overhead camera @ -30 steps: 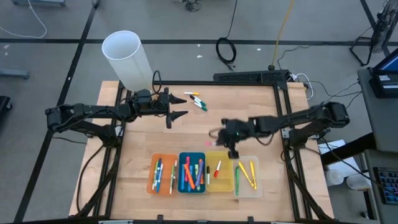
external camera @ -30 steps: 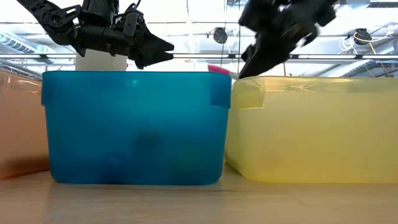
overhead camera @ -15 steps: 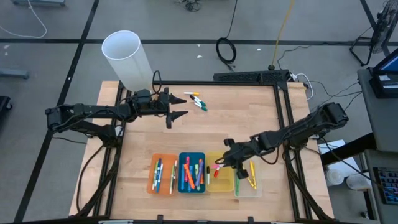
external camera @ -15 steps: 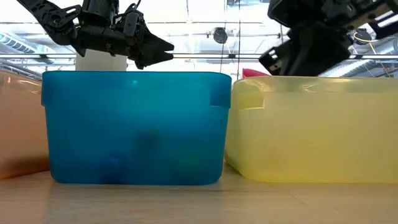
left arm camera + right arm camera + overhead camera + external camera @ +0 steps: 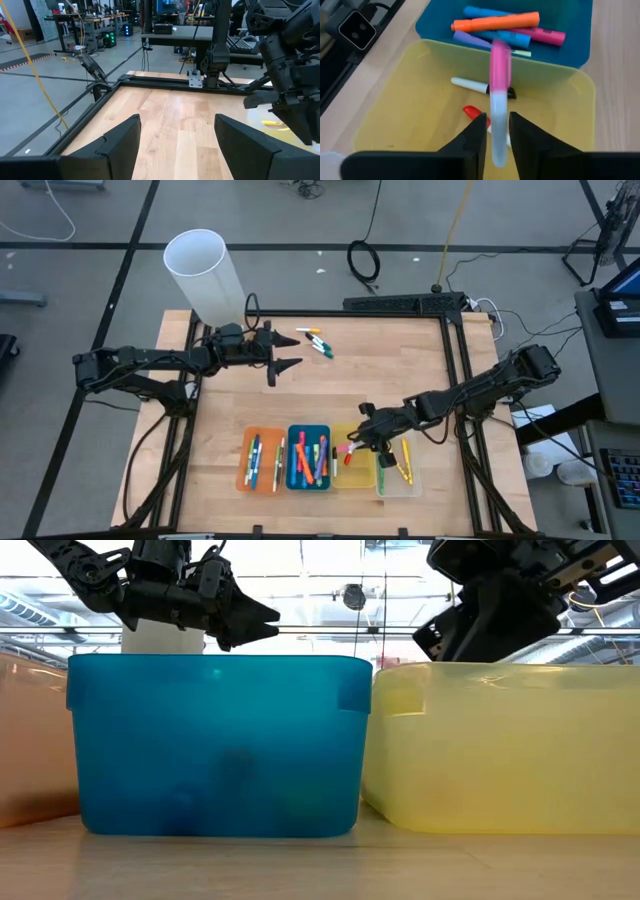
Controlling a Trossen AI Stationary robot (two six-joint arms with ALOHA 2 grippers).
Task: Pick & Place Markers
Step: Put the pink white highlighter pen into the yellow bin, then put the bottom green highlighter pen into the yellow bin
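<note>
My right gripper (image 5: 357, 442) hovers over the yellow tray (image 5: 340, 478), shut on a marker with a white body and pink cap (image 5: 499, 75). A white marker with a black cap (image 5: 470, 85) and a red-capped one (image 5: 471, 111) lie on the yellow tray's floor. Several markers lie in the orange tray (image 5: 245, 463), the blue tray (image 5: 309, 429) and the clear tray (image 5: 412, 480). A few loose markers (image 5: 315, 340) lie on the table near its far edge. My left gripper (image 5: 290, 351) waits open above the table's far left part, beside them. My right gripper pinches the marker's white body (image 5: 498, 131) between its two fingers (image 5: 475, 136). The marker runs along the fingers, its pink cap (image 5: 499, 65) pointing away from the wrist. It is lifted clear above the yellow tray's floor (image 5: 420, 120).
A white tube (image 5: 205, 275) stands at the table's far left corner, behind my left arm. A black frame (image 5: 455, 380) runs along the table's edges. The four trays stand in a row by the near edge; bare wood (image 5: 330, 390) lies between them and the loose markers.
My right gripper has moved from the table's middle toward the near edge and come over the yellow tray, carrying the pink-capped marker; in the last half second it has barely moved.
</note>
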